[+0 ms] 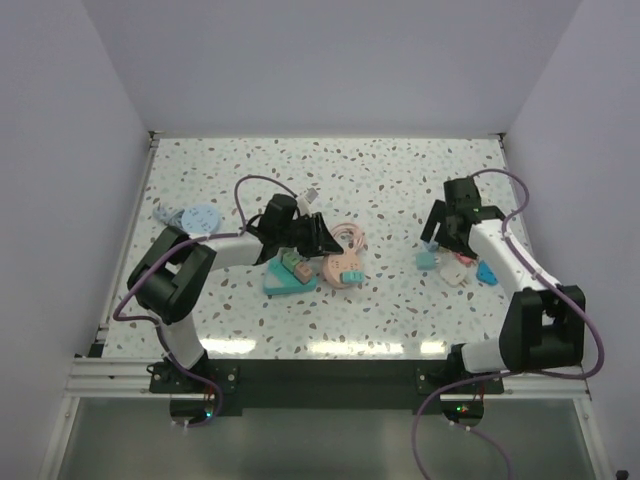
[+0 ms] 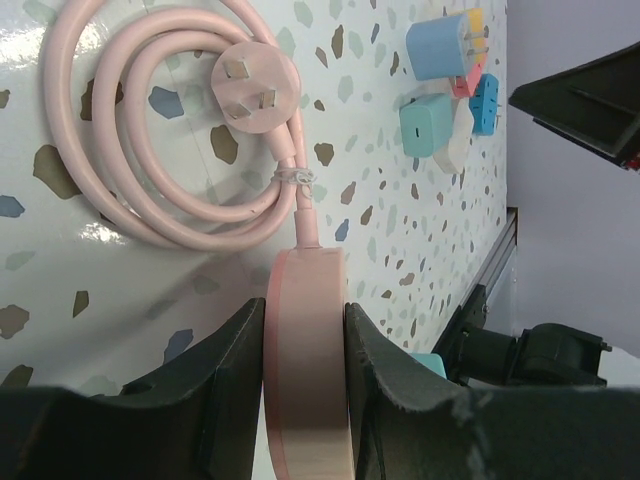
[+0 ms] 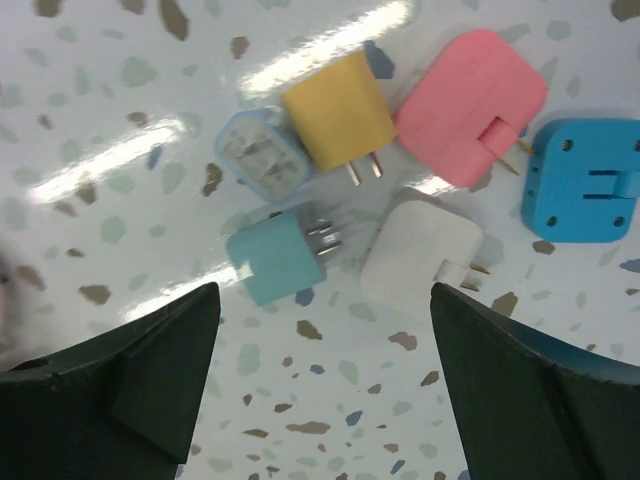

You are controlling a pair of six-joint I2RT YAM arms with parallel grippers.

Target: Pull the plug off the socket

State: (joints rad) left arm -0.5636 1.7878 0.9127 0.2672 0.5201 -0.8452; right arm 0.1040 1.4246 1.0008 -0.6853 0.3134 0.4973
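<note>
Left gripper (image 2: 305,340) is clamped on a pink round flat plastic socket block (image 2: 305,285), seen edge-on between the fingers (image 2: 235,365), its long axis running straight out past the fingertips. Beyond the tips its pink rubber cord (image 2: 95,190) lies coiled on the speckled table (image 2: 400,240), ending in a round pink three-pin plug (image 2: 255,85) with its pins facing up. In the overhead view a small teal piece (image 1: 352,275) shows on the block's top face, too small to tell more, and a teal wedge-shaped base with one green and one brownish-pink insert sits just beside the fingers.

Right gripper (image 3: 322,300) hangs with its fingers (image 3: 150,370) spread wide and nothing between them. Just ahead of the tips lies a teal square plastic plug (image 3: 275,262), prongs pointing across the gap towards a white square adapter (image 3: 420,255). Further out are a yellow plug (image 3: 338,112) overlapping a pale-blue one (image 3: 255,158), a coral-pink adapter (image 3: 470,100) and a blue adapter (image 3: 580,180), cut off by the frame edge
</note>
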